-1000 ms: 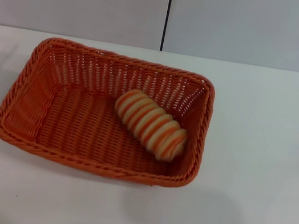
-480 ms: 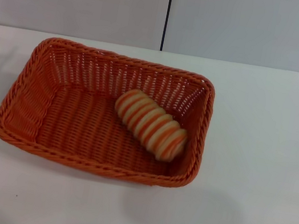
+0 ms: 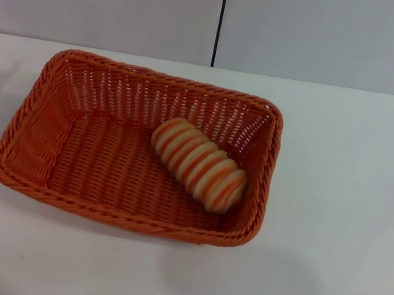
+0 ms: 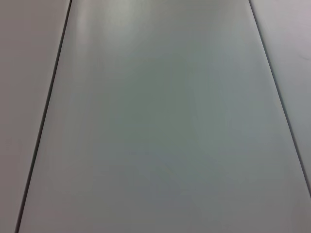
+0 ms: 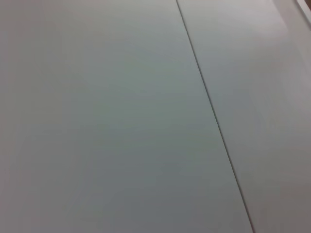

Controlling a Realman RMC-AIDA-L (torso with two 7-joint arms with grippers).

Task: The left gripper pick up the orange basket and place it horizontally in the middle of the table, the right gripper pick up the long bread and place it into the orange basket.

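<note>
The orange basket (image 3: 89, 151) lies lengthwise across the middle of the white table (image 3: 344, 219) in the head view. Inside it, toward its right end, the long bread (image 3: 198, 163) rests at a slant on the woven floor, its lower end near the right wall. Neither the left gripper nor the right gripper appears in any view. Both wrist views hold only plain grey panels with thin dark seams.
A grey wall with a dark vertical seam (image 3: 220, 18) stands behind the table's far edge. Faint shadows lie on the tabletop at the left of the basket and below it.
A small dark shape at the far left edge of the head view, seen earlier, has gone out of the picture. Basket and bread have not moved.
</note>
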